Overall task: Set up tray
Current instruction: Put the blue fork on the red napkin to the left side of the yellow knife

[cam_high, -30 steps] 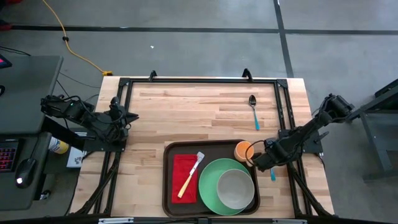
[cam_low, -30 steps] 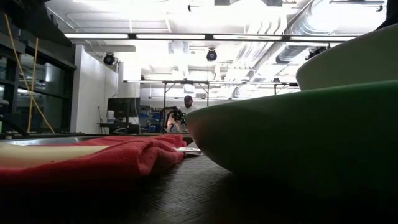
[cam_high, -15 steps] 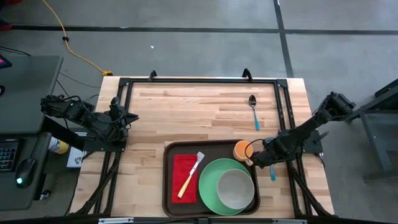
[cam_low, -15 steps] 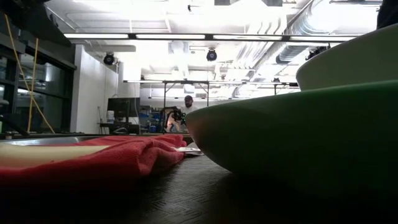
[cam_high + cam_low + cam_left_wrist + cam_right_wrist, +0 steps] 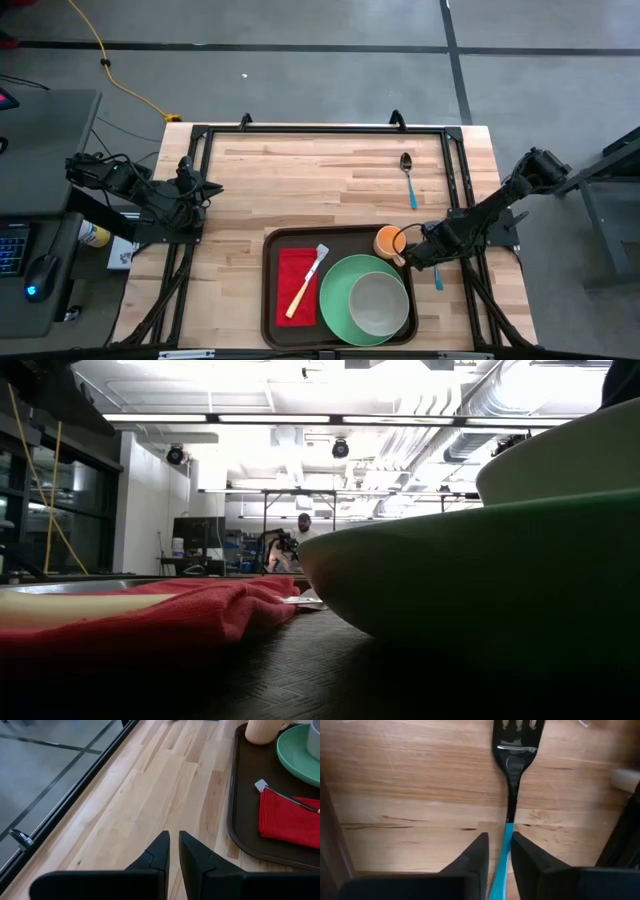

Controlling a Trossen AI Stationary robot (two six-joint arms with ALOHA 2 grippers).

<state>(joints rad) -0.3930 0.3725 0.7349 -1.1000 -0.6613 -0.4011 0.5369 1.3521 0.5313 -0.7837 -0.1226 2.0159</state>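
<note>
The dark brown tray (image 5: 275, 320) lies at the table's near edge. It holds a red napkin (image 5: 293, 268) with a yellow-handled fork (image 5: 303, 288), a green plate (image 5: 338, 298) with a grey bowl (image 5: 378, 303), and an orange cup (image 5: 389, 242). My right gripper (image 5: 418, 258) is low over the bare wood between the tray's right rim and the frame rail. It is closing on a blue-handled fork (image 5: 514, 755). A blue-handled spoon (image 5: 408, 178) lies flat on the table farther back. My left gripper (image 5: 173, 851) is shut and empty at the table's left edge. My right gripper is closing on the fork's blue handle (image 5: 503, 851) between its two fingers, which come from above and lie along the handle. The dark head and tines (image 5: 517, 735) point away from the fingers over the wood. Whether the fork is lifted clear I cannot tell.
A dark frame rail (image 5: 455, 200) runs along the table's right side, close to my right arm. Bare wood (image 5: 300, 180) fills the table's far half. A person (image 5: 300, 530) stands far off in the room behind.
</note>
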